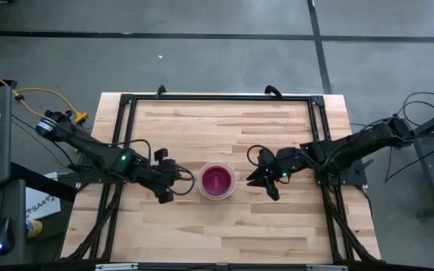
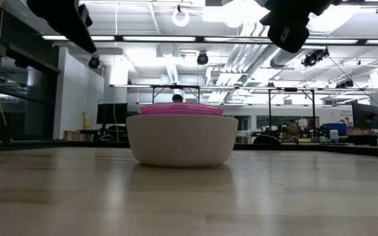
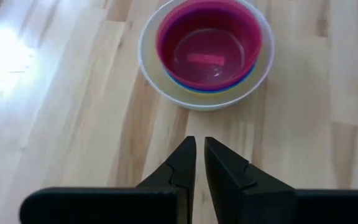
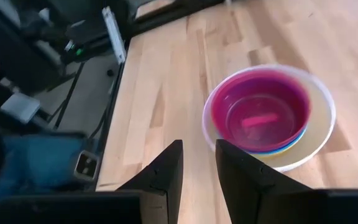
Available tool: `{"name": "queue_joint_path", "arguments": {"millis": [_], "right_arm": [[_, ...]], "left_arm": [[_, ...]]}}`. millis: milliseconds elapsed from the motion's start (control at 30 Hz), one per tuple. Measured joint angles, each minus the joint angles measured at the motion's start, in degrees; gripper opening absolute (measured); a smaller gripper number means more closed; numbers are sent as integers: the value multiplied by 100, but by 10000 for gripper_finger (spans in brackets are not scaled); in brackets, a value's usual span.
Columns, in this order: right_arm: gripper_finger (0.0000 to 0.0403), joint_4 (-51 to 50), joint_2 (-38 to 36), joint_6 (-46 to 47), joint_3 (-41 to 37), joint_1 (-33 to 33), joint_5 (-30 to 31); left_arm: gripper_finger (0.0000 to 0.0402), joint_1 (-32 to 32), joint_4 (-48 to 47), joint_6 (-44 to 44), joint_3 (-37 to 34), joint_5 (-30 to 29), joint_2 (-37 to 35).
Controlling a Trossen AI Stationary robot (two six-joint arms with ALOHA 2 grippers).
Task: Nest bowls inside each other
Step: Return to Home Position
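The bowls (image 1: 217,181) sit as one nested stack just below the middle of the high view, on the bare wood of the table (image 1: 277,128). The white bowl (image 2: 181,141) is outermost and the red-pink bowl (image 3: 209,37) innermost. Thin edges of the blue bowl (image 4: 291,146) and the yellow bowl (image 4: 272,154) peek out beneath the red-pink rim. The purple one I cannot pick out for sure.

They look like light, stiff, smooth plastic, so the stack would probably skid on the wood if nudged from the side. The safest hold seems to be a pinch over the white wall at its rim, one finger inside and one outside. Gripping an inner bowl might lift it out of the nest.

The left gripper (image 3: 199,146) is just left of the stack in the high view and apart from it. Its jaws are all but closed, with only a thin slit between them and nothing held. The right gripper (image 4: 197,155) is just right of the stack, also clear of it. Its jaws are a little way open and empty. The stack lies ahead of both pairs of jaws, not between either pair.
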Motion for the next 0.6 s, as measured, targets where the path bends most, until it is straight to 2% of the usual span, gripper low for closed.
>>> {"name": "queue_joint_path", "arguments": {"millis": [167, 367, 600], "right_arm": [[89, 238, 0, 202, 0, -2, 376], [89, 84, 0, 1, 0, 2, -432], [89, -224, 2, -230, 0, -2, -818]], "left_arm": [[33, -310, -35, -171, 0, -401, 0], [33, -810, -243, -680, -61, -1103, 0], [33, -1314, -183, -1506, -628, -1707, -72]]}}
